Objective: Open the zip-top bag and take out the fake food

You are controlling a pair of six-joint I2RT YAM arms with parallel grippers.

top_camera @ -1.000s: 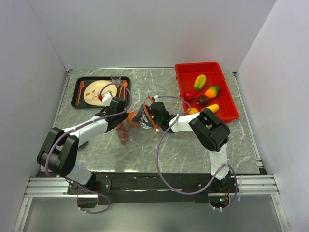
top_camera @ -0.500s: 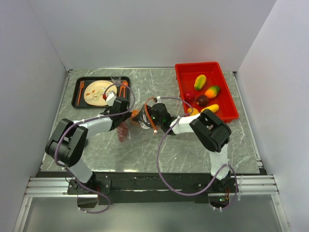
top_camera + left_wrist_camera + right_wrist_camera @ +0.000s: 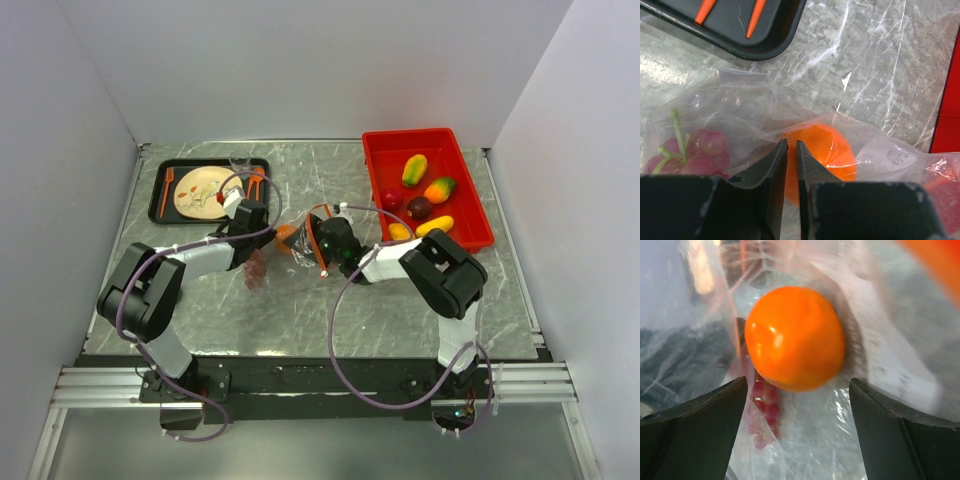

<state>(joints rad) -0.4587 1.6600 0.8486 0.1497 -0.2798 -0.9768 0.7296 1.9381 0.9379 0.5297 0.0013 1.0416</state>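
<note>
Sitting far left on the desk [image 3: 250,320]: black tray [image 3: 755,35]. Beside it, the left gripper [image 3: 792,145] has its fingers pressed almost together on the zip-top bag [image 3: 295,245], apparently pinching the film, though the contact is hard to see. Grapes [image 3: 700,150] and an orange fruit [image 3: 795,337] lie inside the bag. The right gripper [image 3: 797,382] has its fingers spread wide, flanking the orange fruit. Far right, the red bin [image 3: 445,160] holds several fruits [image 3: 414,170].

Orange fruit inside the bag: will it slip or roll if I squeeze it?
Probably slippery: the orange fruit looks glossy, with bright highlights. Likely to roll, being round. The clear bag around it looks thin and crumpled, so it may slide against the fruit.
</note>
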